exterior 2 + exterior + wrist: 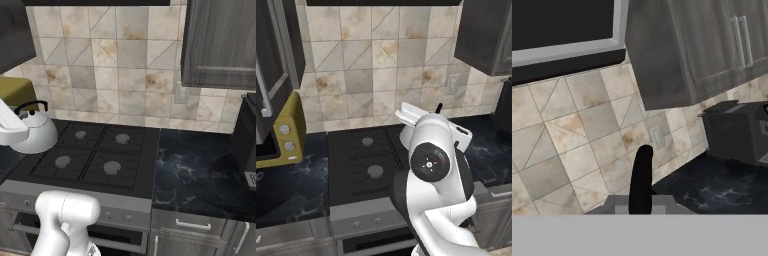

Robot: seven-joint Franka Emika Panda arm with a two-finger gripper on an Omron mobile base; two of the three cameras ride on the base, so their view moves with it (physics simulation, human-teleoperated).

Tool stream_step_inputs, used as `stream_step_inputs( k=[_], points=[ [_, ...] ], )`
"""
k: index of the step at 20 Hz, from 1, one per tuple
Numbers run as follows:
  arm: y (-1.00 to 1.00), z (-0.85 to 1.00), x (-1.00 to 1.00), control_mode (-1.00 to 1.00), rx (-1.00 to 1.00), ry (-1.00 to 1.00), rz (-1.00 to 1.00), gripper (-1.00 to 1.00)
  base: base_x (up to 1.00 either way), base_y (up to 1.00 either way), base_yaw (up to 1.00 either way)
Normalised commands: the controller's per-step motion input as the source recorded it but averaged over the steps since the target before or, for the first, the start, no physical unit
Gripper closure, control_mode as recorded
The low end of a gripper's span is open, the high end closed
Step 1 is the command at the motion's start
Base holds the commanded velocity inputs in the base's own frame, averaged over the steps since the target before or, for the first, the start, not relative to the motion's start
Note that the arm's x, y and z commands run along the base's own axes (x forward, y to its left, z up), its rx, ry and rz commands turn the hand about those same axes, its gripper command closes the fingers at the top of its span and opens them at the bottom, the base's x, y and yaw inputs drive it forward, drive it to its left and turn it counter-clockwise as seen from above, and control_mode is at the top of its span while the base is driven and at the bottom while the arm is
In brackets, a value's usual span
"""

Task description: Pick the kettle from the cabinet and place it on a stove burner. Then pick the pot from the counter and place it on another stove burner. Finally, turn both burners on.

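Kettle carried beside the cooktop

At the left edge of the right base view, the kettle [35,132] hangs over the cooktop's [95,155] left side, its black handle [641,180] clenched in the gripper [641,202].

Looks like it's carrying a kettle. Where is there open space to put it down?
All four burners of the cooktop look bare. The kettle, shut in the gripper by its black handle, hangs at the stove's left edge. The black counter right of the stove lies open up to a dark appliance. The left side is tighter, by the yellow microwave.
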Motion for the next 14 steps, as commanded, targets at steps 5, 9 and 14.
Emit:
stream_step_inputs(
  k=[5,9,14],
  points=[
    [0.0,0.0,0.0,1.0,0.0,0.0,0.0,1.0,0.2,-0.06,0.0],
    [0.0,-0.01,0.21,-1.0,0.0,0.0,0.0,1.0,0.0,0.0,0.0],
    [0.0,0.0,0.37,-1.0,0.0,0.01,0.0,1.0,0.0,0.0,0.0]
  ],
)
